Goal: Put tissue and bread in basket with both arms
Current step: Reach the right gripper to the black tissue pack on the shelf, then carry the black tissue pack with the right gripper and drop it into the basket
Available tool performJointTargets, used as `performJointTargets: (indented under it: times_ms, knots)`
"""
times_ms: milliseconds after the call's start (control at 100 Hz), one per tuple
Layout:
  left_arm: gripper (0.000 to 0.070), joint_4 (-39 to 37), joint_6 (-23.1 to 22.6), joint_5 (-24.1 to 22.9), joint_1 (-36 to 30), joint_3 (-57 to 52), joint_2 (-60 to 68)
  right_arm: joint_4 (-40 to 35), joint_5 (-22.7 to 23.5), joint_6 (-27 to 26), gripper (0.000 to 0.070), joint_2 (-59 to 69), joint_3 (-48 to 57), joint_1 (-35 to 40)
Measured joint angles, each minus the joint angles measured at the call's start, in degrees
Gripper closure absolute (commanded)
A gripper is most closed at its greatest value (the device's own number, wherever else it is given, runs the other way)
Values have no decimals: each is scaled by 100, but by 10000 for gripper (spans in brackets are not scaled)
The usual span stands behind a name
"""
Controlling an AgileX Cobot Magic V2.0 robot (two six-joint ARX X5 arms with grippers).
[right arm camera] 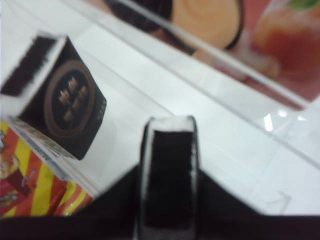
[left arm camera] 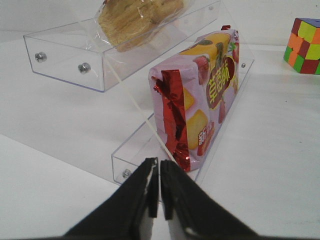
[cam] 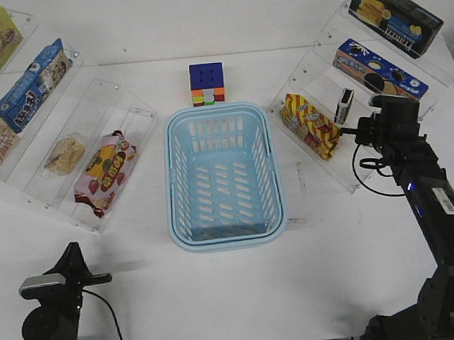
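Right fingers (cam: 353, 131) sitting closed and empty just right of the tissue (cam: 346, 106) on the right rack, left fingers (left arm camera: 159, 192) closed near the left rack with bread (cam: 64, 154) on it, basket (cam: 273, 175) waiting empty mid-counter, so reach-for-tissue step, next needing opening around it.

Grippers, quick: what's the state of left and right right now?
Left gripper: closed, empty, in front of the red-pink snack bag.
Right gripper: looks closed, holding nothing; the tissue sits apart on the shelf.

Bread (cam: 65, 154) left of basket (cam: 228, 235), tissue (cam: 346, 106) right.
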State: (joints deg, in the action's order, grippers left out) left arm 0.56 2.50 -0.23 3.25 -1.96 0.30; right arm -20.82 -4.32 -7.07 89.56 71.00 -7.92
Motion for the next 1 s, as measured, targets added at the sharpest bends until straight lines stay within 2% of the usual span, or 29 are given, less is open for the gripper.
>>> performJointTargets:
  times_ms: [210,400,550,800,850,940,970,1000]
  knots:
    - [699,0,0,0,0,0,0,-144,79,122,696,-476,26,4]
    - [699,0,0,0,0,0,0,-385,1073,83,696,-1766,59,284]
    - [699,0,0,0,0,0,0,-343,2063,92,696,-2214,114,1156]
    - [699,0,-260,0,0,0,0,-361,2020,435,689,-1687,111,3128]
    - [699,-2,-286,0,0,0,0,-356,1965,476,625,-1508,111,3388]
    - [699,-2,-302,0,0,0,0,-302,1939,540,356,-1176,111,3652]
    - [699,0,-302,0,0,0,0,-291,1928,540,315,-1084,111,3689]
    - [699,0,-302,0,0,0,0,-286,1926,544,308,-984,111,3713]
